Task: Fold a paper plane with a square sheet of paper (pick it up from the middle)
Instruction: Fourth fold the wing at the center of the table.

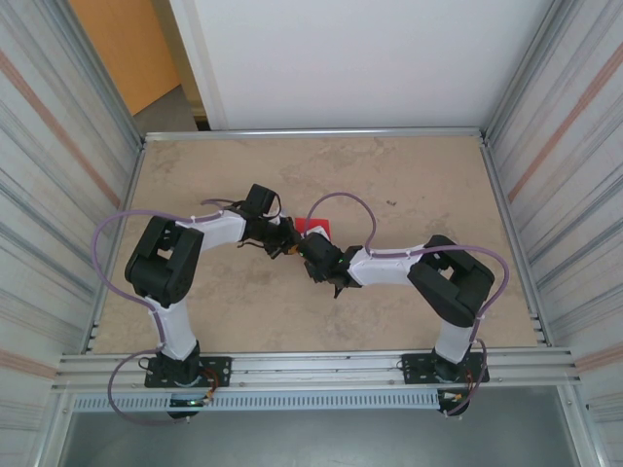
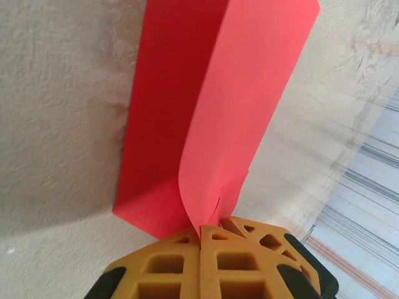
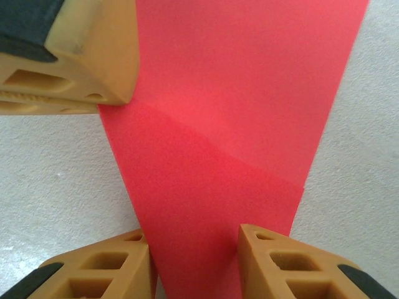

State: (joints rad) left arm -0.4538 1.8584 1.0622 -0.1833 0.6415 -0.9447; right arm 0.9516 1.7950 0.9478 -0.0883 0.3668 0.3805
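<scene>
Pinching a lifted edge of the square sheet of paper (image 2: 187, 124), the left pincer (image 2: 201, 237) sits at 6 o'clock in its wrist view, its latticed orange fingers (image 2: 168, 268) pressed together. The thin, smooth red sheet curls over itself toward 12 o'clock. The right pincer (image 3: 193, 243) stands partly spread, and the sheet runs between its fingers over the mottled beige tabletop (image 3: 50, 174).

The left arm (image 1: 167, 270) and right arm (image 1: 450, 280), low in the frame, pair black joint housings with white links. Lilac cables (image 1: 102, 233) loop alongside, and the claw fingers (image 2: 168, 261) are ochre lattice, black-backed.
</scene>
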